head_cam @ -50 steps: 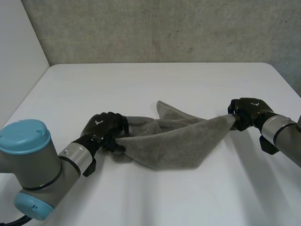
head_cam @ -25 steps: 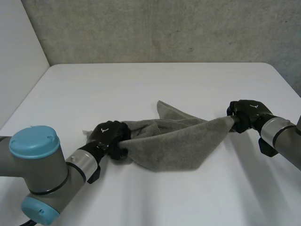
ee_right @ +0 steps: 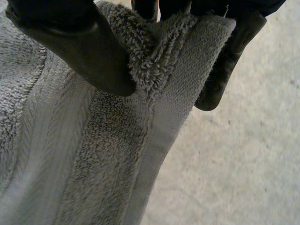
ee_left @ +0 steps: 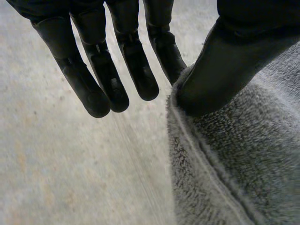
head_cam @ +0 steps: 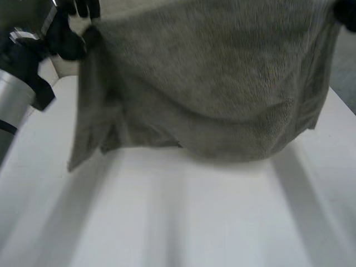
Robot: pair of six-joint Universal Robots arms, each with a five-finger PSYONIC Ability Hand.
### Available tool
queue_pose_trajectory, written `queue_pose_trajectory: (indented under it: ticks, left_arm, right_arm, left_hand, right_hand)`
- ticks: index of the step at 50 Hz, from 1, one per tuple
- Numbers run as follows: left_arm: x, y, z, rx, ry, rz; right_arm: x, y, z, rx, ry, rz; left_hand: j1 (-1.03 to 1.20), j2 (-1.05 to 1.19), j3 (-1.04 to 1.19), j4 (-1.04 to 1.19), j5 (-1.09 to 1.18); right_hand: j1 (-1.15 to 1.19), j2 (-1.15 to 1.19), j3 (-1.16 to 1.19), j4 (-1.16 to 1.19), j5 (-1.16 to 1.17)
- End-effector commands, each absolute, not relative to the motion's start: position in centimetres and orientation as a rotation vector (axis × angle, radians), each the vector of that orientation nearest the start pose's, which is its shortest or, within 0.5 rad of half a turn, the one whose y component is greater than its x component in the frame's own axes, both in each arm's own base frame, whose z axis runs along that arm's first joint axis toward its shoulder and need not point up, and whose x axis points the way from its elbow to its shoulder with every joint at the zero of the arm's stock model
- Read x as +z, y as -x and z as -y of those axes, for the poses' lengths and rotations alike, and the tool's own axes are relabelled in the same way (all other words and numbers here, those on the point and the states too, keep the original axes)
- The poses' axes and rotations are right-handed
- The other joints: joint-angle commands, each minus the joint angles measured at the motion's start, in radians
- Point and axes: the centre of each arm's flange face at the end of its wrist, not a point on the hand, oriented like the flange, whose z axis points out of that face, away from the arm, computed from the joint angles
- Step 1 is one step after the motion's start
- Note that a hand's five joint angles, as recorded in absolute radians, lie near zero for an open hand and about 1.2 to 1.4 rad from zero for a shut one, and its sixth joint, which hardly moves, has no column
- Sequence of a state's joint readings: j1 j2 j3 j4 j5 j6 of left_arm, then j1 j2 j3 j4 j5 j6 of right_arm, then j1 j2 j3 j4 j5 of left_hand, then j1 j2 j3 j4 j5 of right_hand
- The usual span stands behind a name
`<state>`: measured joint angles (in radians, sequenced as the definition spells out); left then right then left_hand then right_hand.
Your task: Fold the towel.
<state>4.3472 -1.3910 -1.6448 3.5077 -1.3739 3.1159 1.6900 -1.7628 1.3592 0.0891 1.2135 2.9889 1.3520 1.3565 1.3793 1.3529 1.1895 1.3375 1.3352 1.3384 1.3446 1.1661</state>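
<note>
The grey towel (head_cam: 211, 83) hangs spread out above the white table (head_cam: 194, 222), its lower edge sagging just over the surface. My left hand (head_cam: 69, 33) holds one upper corner, high at the left. In the left wrist view its thumb (ee_left: 225, 61) presses down on the towel's (ee_left: 234, 164) hemmed edge while the fingers (ee_left: 117, 70) reach out beside it. My right hand (head_cam: 347, 14) holds the other upper corner, high at the right. In the right wrist view its thumb (ee_right: 79, 51) and fingers (ee_right: 225, 70) pinch the bunched corner of the towel (ee_right: 93, 154).
The towel hides the far half of the table and the back wall in the head view. The near part of the table lies bare. A grey concrete wall (ee_left: 56, 164) stands behind both hands in the wrist views.
Both hands have risen from the table, lifting the towel by two corners. It lay bunched between them before and now hangs stretched wide. The left hand closed on its corner.
</note>
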Motion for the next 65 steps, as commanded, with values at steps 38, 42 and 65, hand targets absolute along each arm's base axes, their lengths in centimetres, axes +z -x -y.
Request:
queue_pose_trajectory:
  ticks: [38,42,65]
  left_arm:
    - [41.6,26.2,35.1,-2.812,-0.467,-1.42]
    - [46.4,25.5,33.0,-2.947,-0.354,-1.147]
    - [22.9,26.6,32.2,-2.473,-0.801,-1.949]
  right_arm:
    - [44.5,-29.4,32.1,-2.696,0.87,-1.211]
    - [49.8,-27.8,28.8,-2.77,0.678,-0.933]
    - [34.5,-28.5,28.1,-2.271,1.055,-1.64]
  left_hand:
    - [0.044,0.04,0.017,0.043,0.032]
    - [0.044,0.04,0.017,0.043,0.032]
    - [-0.653,-0.657,-0.68,-0.653,-0.665]
  right_hand:
    - [0.059,0.061,0.058,0.052,0.056]
    - [0.059,0.061,0.058,0.052,0.056]
    - [0.059,0.061,0.058,0.052,0.056]
